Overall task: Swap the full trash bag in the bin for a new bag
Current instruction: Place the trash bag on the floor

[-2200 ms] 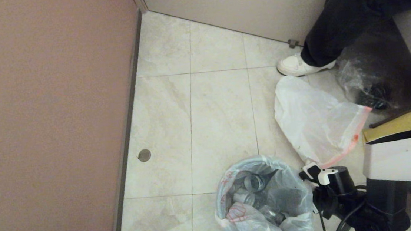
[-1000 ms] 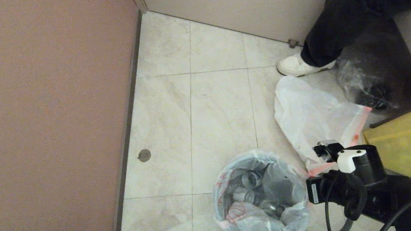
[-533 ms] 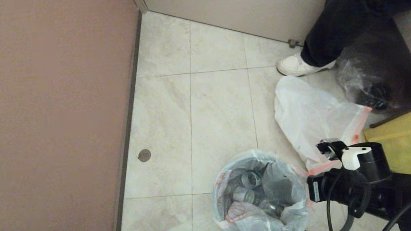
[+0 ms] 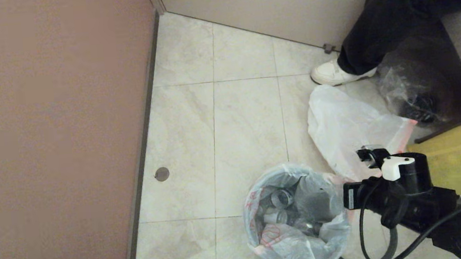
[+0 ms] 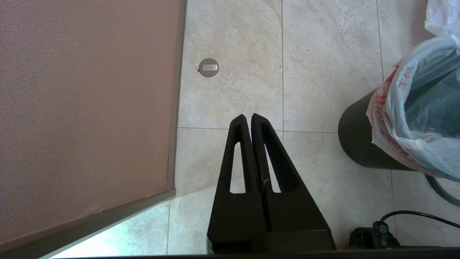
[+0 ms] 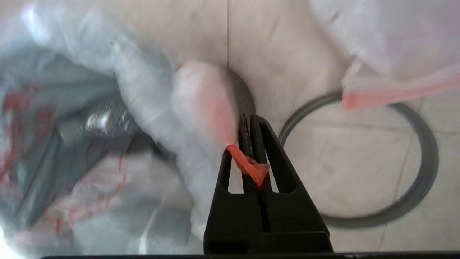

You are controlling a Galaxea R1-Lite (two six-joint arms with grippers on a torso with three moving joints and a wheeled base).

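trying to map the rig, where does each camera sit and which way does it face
Head view: high on the robot, looking down at the tiled floor, the full trash bag and the new bag; the right arm's wrist shows.
Left wrist view: behind the shut left gripper, facing the floor beside the bin.
Right wrist view: behind the right gripper, shut on the full trash bag's orange-red hem, with the grey rim ring on the floor.
All three show the full trash bag.
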